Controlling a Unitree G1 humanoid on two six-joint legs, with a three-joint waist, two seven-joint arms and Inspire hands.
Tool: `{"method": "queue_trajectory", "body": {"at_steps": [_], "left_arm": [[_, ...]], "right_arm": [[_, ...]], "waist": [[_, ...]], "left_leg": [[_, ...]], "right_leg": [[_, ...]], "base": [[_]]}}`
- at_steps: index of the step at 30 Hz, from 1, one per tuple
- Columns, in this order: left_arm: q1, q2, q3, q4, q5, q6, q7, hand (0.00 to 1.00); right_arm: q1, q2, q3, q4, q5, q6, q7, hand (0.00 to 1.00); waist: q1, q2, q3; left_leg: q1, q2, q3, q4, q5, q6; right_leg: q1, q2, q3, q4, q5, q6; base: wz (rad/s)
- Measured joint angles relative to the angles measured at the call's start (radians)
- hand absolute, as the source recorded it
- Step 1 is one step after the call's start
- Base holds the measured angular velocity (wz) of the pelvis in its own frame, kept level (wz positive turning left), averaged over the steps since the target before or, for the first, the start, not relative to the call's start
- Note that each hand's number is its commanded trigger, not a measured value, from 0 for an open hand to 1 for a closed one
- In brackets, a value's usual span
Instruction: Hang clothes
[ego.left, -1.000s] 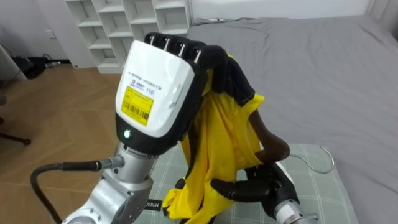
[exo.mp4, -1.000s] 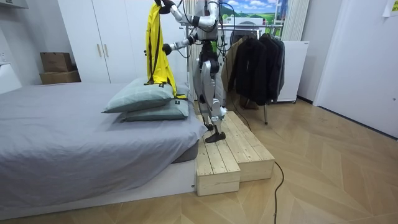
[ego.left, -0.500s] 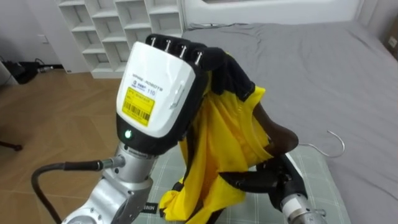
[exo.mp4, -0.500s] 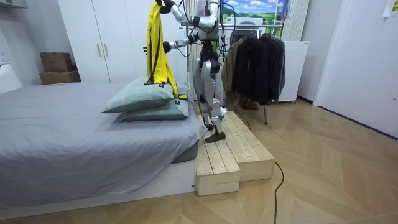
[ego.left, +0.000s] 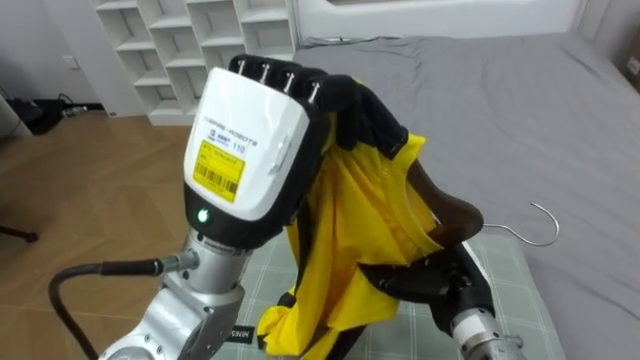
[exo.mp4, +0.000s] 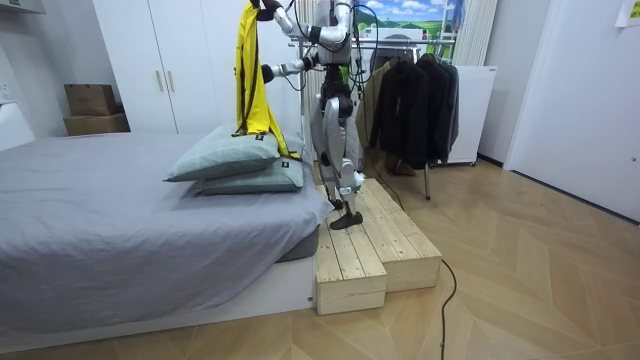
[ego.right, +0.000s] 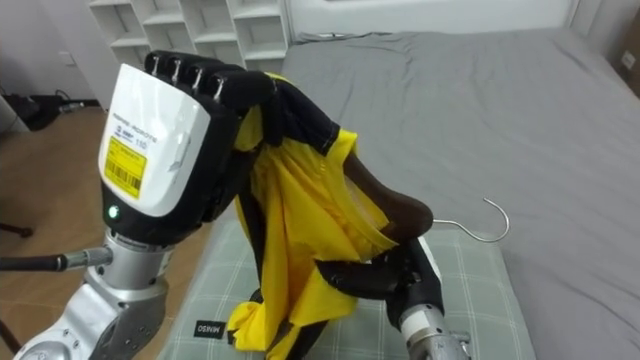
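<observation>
A yellow garment (ego.left: 365, 235) with black trim hangs from my left hand (ego.left: 250, 140), which is raised high and shut on its black collar (ego.left: 365, 110). My right hand (ego.left: 425, 285) is lower, at the garment's side, its dark fingers still open beside a brown wooden hanger (ego.left: 452, 214). The hanger's end pushes into the yellow cloth, and its metal hook (ego.left: 540, 222) sticks out to the right. In the room view the garment (exo.mp4: 248, 75) hangs down to the pillows.
I stand on a wooden step platform (exo.mp4: 370, 240) beside a grey bed (exo.mp4: 120, 220) with two stacked pillows (exo.mp4: 235, 160). Behind me is a clothes rack with dark coats (exo.mp4: 415, 100). White shelves (ego.left: 190, 45) stand past the bed.
My right hand has moved up slightly beside the garment, and the hook now sits higher. The view also shifted a little. My left hand holds still.
</observation>
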Motion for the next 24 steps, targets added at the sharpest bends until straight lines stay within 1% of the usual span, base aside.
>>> {"method": "queue_trajectory", "body": {"at_steps": [4,6,8,11,19,22,24], "left_arm": [[0.000,-0.002,0.006,0.005,0.000,-0.004,0.024,1.00],[0.000,-0.005,0.013,0.005,-0.001,-0.007,0.032,1.00],[0.000,-0.005,0.015,0.005,0.000,-0.014,0.033,1.00],[0.000,-0.006,0.015,0.005,0.000,-0.024,0.033,1.00],[0.001,-0.006,0.015,0.006,0.000,-0.025,0.031,1.00],[0.000,-0.005,0.018,0.010,-0.002,-0.026,0.030,1.00],[0.000,-0.002,0.021,0.016,-0.002,-0.027,0.030,1.00]], "right_arm": [[0.000,0.000,0.000,-0.018,0.003,-0.001,-0.006,1.00],[0.000,0.000,-0.001,-0.034,0.003,-0.001,-0.013,1.00],[0.000,0.000,-0.003,-0.035,0.002,-0.001,-0.013,1.00],[0.000,0.000,-0.005,-0.035,0.001,-0.001,-0.013,1.00],[0.000,-0.001,-0.011,-0.035,0.002,-0.006,-0.015,1.00],[0.000,-0.004,-0.013,-0.035,0.002,-0.010,-0.016,1.00],[0.000,-0.008,-0.015,-0.035,-0.003,-0.010,-0.016,1.00]], "waist": [[0.001,0.001,0.0009],[0.001,0.003,0.0045],[0.003,0.003,0.0047],[0.003,0.003,0.0047],[0.004,0.003,0.0047],[0.001,0.001,0.0060],[-0.002,-0.003,0.0084]], "left_leg": [[-0.001,0.003,0.000,-0.001,0.000,0.000],[-0.002,0.004,0.001,-0.003,0.000,0.000],[-0.001,-0.001,0.001,-0.003,0.000,0.000],[-0.001,-0.001,0.001,-0.002,0.000,0.000],[0.000,-0.002,0.001,-0.002,0.000,0.000],[0.000,-0.002,0.001,-0.002,0.000,0.000],[-0.001,-0.002,0.000,-0.002,0.000,0.000]], "right_leg": [[0.000,0.000,0.000,0.000,0.000,0.000],[-0.001,0.000,0.000,0.000,0.000,0.000],[-0.001,0.000,0.000,-0.001,0.000,0.000],[-0.002,0.000,0.000,-0.002,0.000,0.000],[-0.002,0.000,0.000,-0.004,0.000,0.000],[-0.002,0.000,0.001,-0.003,0.000,0.000],[-0.002,-0.001,0.002,-0.004,0.000,0.000]], "base": [[0.00],[0.00],[0.00],[0.00],[0.00],[0.00],[0.00]]}}
